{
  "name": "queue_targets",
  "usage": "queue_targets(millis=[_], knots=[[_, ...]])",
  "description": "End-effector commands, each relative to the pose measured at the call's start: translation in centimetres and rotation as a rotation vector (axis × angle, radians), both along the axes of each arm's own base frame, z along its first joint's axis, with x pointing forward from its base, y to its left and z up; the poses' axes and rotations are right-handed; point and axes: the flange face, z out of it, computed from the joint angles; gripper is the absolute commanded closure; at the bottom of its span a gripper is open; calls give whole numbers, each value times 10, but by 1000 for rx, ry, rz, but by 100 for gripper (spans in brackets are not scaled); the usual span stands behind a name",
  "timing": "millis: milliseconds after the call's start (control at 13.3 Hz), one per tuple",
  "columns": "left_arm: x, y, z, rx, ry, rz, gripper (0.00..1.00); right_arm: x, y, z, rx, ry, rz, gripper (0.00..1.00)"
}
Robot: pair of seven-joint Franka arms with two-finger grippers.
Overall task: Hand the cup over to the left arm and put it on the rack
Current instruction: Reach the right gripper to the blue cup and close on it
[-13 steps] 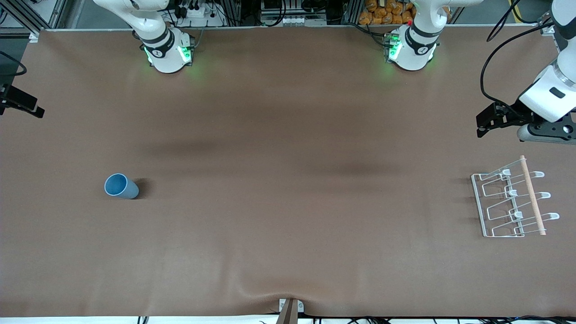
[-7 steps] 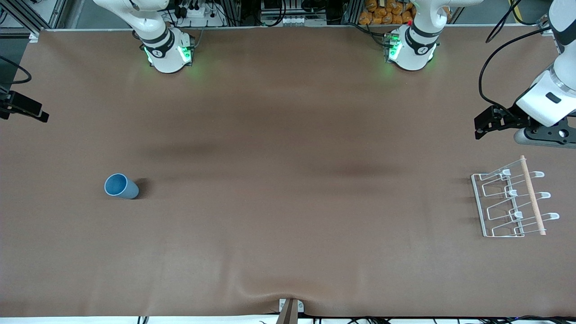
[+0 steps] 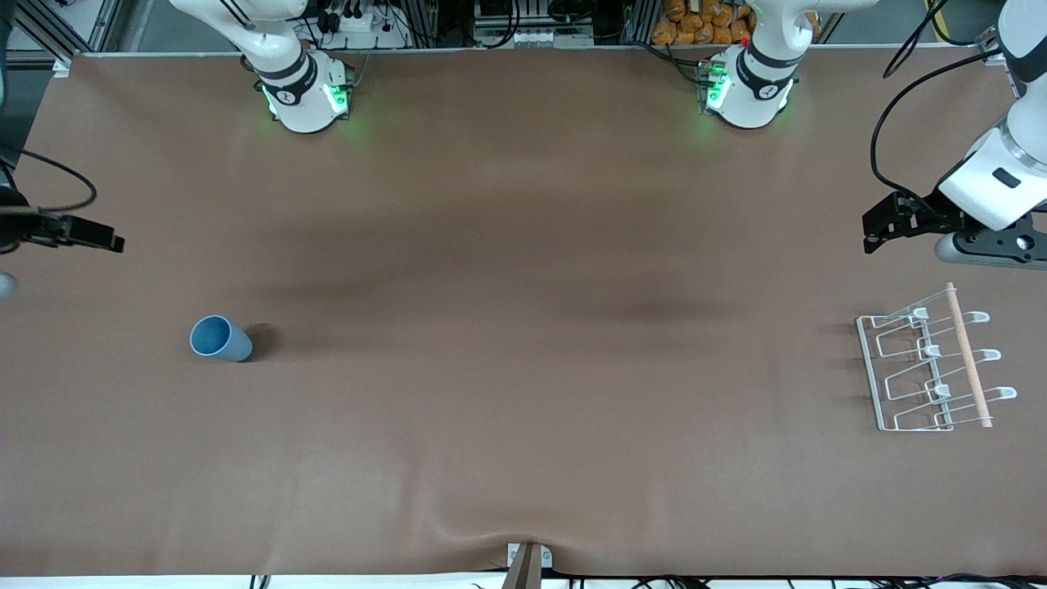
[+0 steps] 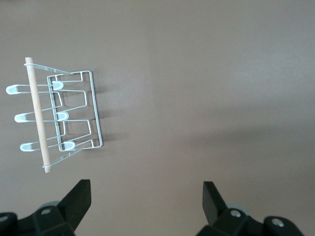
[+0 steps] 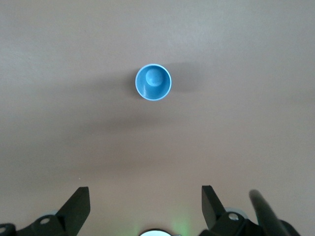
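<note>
The light-blue cup (image 3: 219, 338) stands upright, mouth up, on the brown table toward the right arm's end. It also shows in the right wrist view (image 5: 153, 82), well clear of the fingers. My right gripper (image 5: 145, 196) is open and empty, high over the table beside the cup; in the front view only part of it shows at the edge. The white wire rack (image 3: 916, 372) with its wooden dowel (image 3: 968, 353) lies toward the left arm's end and also shows in the left wrist view (image 4: 74, 113). My left gripper (image 4: 146, 191) is open and empty, over the table beside the rack.
The brown table (image 3: 523, 368) spreads wide and bare between cup and rack. The two arm bases (image 3: 304, 94) (image 3: 746, 90) stand along the edge farthest from the front camera. A small metal bracket (image 3: 527, 560) sits at the nearest edge.
The right arm's hand has moved in from the table's end, nearer to the cup. The left arm shifted slightly, then held. Cup and rack have not moved.
</note>
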Motion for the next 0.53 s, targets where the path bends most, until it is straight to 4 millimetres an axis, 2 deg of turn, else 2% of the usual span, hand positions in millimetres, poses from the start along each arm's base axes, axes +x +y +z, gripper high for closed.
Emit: queue_targets(millis=[0,451], knots=[[2,3,5,-16,6,-9,0,12,-20,-45,-5,21,-9,0],[2,2,4,-19,8,5,0,40,-41,-147,-10,35,-34,0]])
